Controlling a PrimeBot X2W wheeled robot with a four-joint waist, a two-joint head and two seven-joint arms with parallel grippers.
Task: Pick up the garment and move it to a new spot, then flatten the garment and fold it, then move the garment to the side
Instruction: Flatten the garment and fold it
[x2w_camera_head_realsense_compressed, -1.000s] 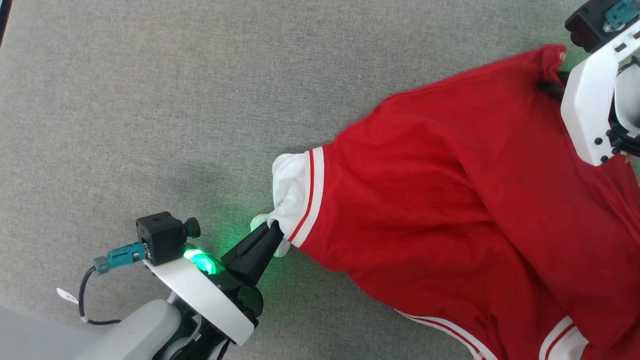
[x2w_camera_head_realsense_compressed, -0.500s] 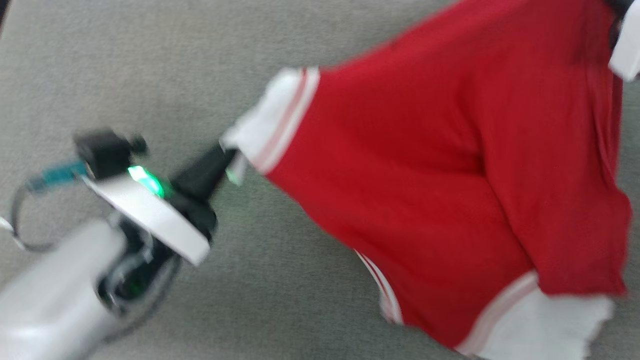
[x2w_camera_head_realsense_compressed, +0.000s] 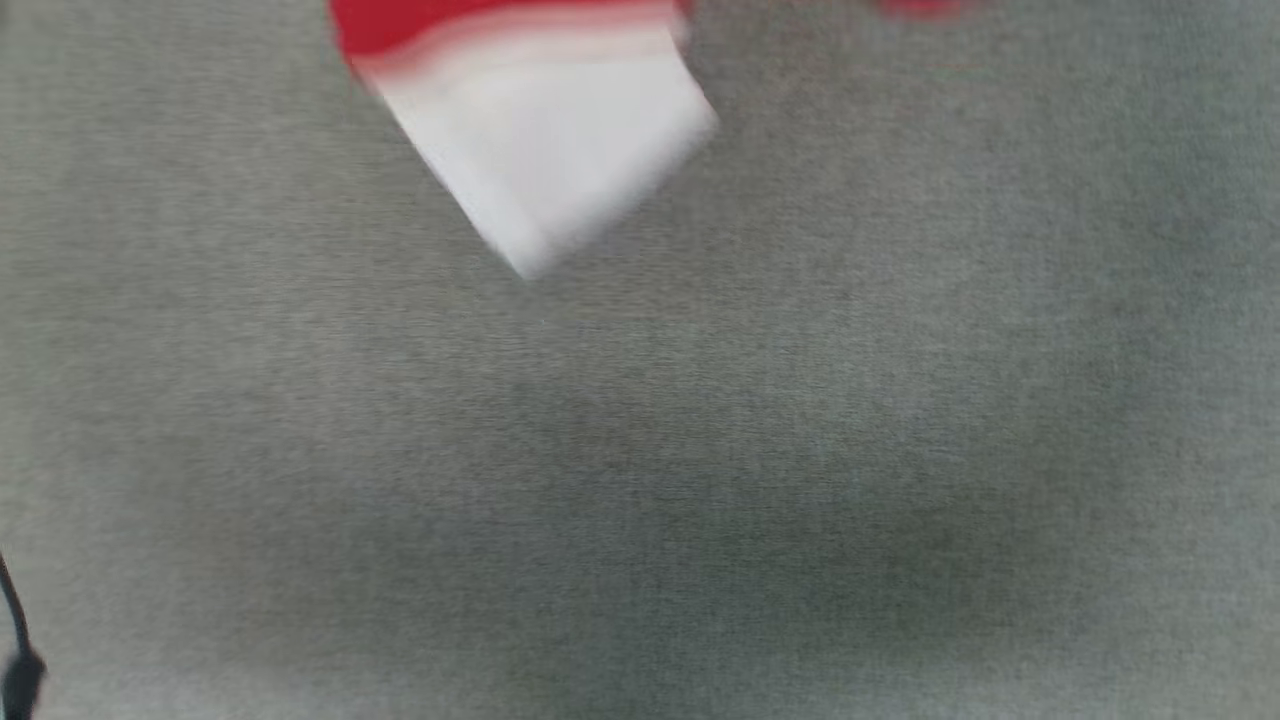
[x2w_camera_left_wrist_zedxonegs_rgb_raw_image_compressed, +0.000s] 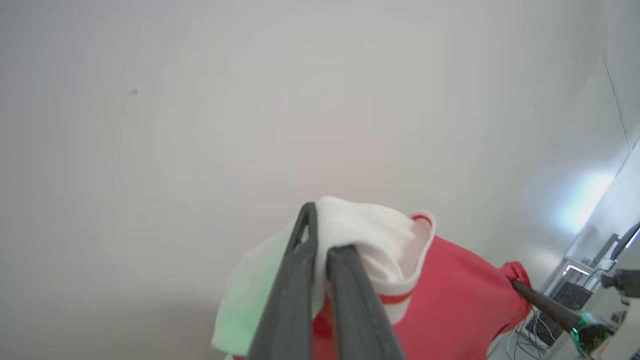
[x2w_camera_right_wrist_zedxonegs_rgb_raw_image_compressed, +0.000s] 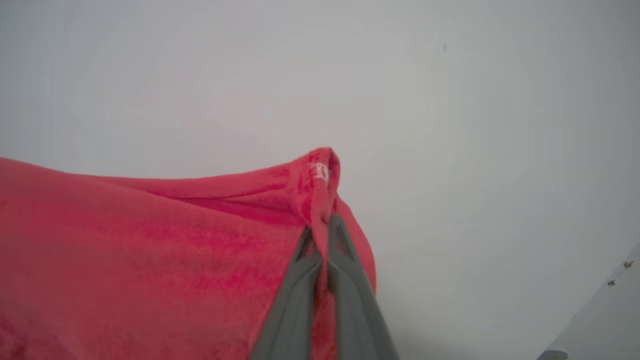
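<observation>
The garment is red with white cuff panels, and it hangs lifted off the surface. In the blurred head view a white cuff of the garment (x2w_camera_head_realsense_compressed: 545, 130) with a red band above it dangles at the top edge. In the left wrist view my left gripper (x2w_camera_left_wrist_zedxonegs_rgb_raw_image_compressed: 324, 227) is shut on a bunched white cuff, with the red body of the garment (x2w_camera_left_wrist_zedxonegs_rgb_raw_image_compressed: 450, 310) spreading to the right. Far right there, my right gripper (x2w_camera_left_wrist_zedxonegs_rgb_raw_image_compressed: 517, 284) pinches a red corner. In the right wrist view my right gripper (x2w_camera_right_wrist_zedxonegs_rgb_raw_image_compressed: 322, 225) is shut on a raised red fold of the garment (x2w_camera_right_wrist_zedxonegs_rgb_raw_image_compressed: 150, 260).
A grey cloth-covered table (x2w_camera_head_realsense_compressed: 700, 450) spreads below the hanging cuff. A dark cable (x2w_camera_head_realsense_compressed: 15, 640) shows at its lower left edge. Both wrist views face a pale wall, with some equipment (x2w_camera_left_wrist_zedxonegs_rgb_raw_image_compressed: 575, 285) at the lower right of the left wrist view.
Both grippers have risen out of the head view with the garment, leaving one white cuff hanging at the top. The right gripper has closed on the red fabric. The head picture is blurred.
</observation>
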